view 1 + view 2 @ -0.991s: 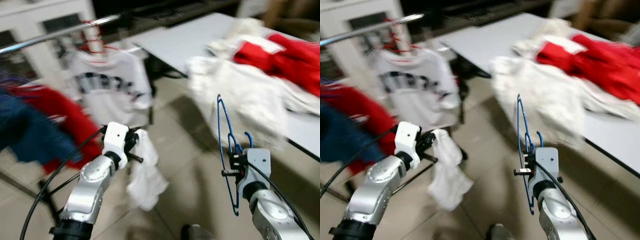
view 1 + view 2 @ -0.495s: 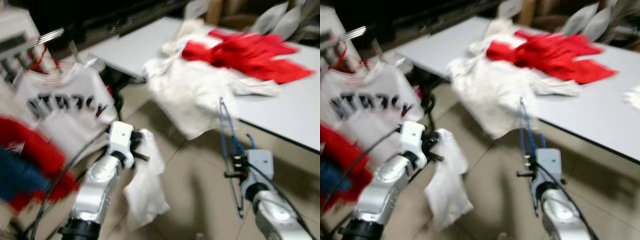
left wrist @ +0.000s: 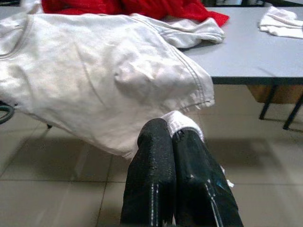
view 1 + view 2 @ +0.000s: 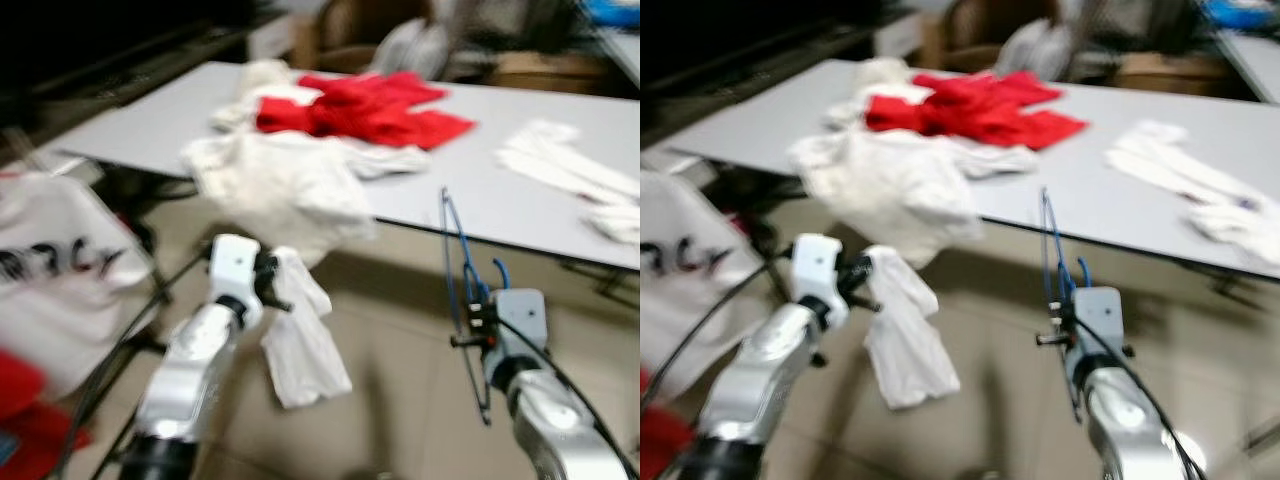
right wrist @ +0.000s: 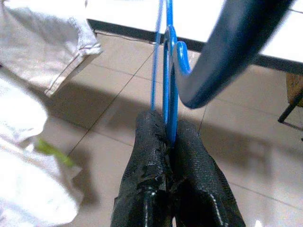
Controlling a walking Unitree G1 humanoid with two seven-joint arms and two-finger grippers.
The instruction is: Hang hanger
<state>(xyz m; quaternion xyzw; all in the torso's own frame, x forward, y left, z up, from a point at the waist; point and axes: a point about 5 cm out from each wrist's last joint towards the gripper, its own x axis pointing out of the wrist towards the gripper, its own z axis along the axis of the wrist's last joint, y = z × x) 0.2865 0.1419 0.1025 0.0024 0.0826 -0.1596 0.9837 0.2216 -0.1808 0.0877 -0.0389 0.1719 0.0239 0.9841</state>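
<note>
1. Blue hanger (image 4: 459, 300) stands upright in the right gripper (image 5: 169, 135), jaws closed tight on its wire, over the tiled floor (image 4: 400, 330) just in front of the surface (image 4: 520, 200).
2. Left gripper (image 3: 176, 137): jaws clamped on a white garment (image 4: 300, 335) that hangs down from them.
3. On the surface: red clothes (image 4: 360, 105), and a white shirt (image 4: 280, 185) draped over its edge.
4. Head views blurred.

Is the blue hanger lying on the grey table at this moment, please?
No, the blue hanger is clamped upright in the right hand.
</note>
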